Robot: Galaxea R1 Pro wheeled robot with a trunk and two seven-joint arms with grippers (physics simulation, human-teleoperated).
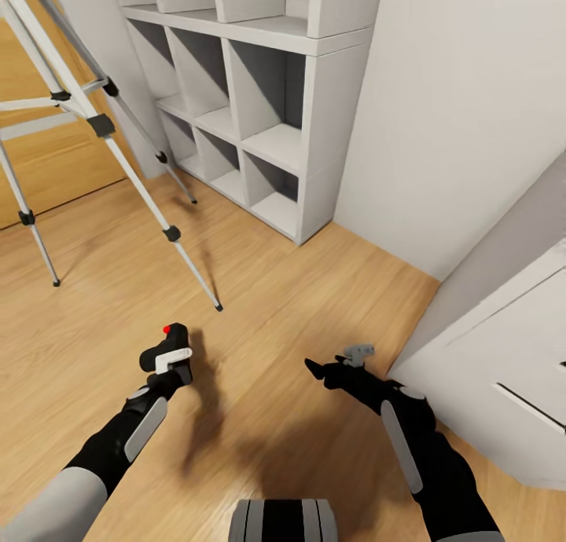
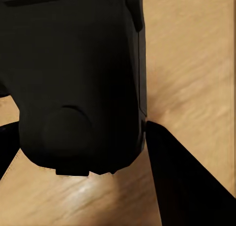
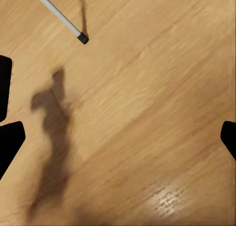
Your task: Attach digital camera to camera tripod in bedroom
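Head view: the left gripper [image 1: 167, 363] is closed on the digital camera [image 1: 167, 346], held above the floor [image 1: 283, 306] at lower left of frame. The camera tripod [image 1: 102, 126] stands at upper left, its head out of frame. The right gripper [image 1: 334, 365] carries nothing; its jaw is open.

Left wrist view: the digital camera [image 2: 78, 83] sits between dark fingers [image 2: 191, 186].

Right wrist view: the right gripper's fingertips [image 3: 11, 140] stand wide apart over bare floor; a tripod foot [image 3: 82, 38] appears at upper left.

Status: pickup complete; approach and mounting appear to remain.

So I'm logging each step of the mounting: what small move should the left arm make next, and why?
Probably raise the left gripper, shut on the digital camera, up and forward toward the camera tripod. The camera is held low over the floor, while the tripod's legs rise out of the head view's top-left, so its head sits well above.
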